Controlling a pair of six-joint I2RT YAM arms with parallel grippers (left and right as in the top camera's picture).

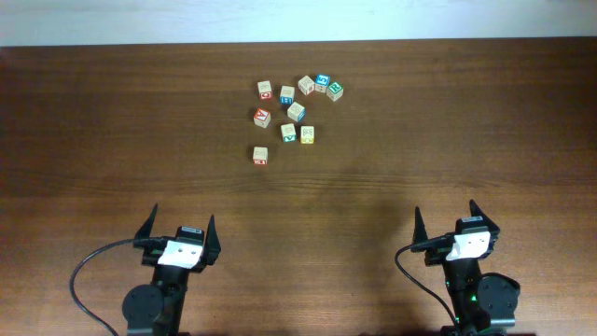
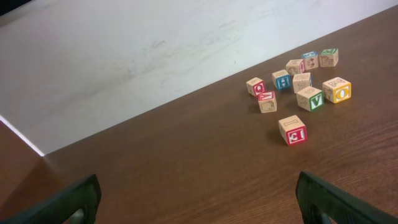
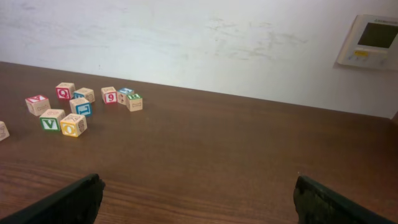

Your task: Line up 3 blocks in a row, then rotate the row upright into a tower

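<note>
Blocks point(image 1: 288, 133) lie untouched (3 nearest); left gripper point(image 1: 183, 217), right gripper point(image 1: 445, 209) gaping.

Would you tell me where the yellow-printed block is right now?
Overhead, the yellow-printed block sits mid-table, just right of the green V block, towards the cluster's near side.

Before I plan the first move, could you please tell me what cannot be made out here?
Overhead view: the lone pale wooden cube with red print; its letter is too small to read.
Right wrist view: the left edge cuts off most of that cube.
Right wrist view: the right edge clips the white wall panel; its display is unreadable.
Left wrist view: of the left tool only the fingertips show; the bottom edge cuts the rest.
</note>
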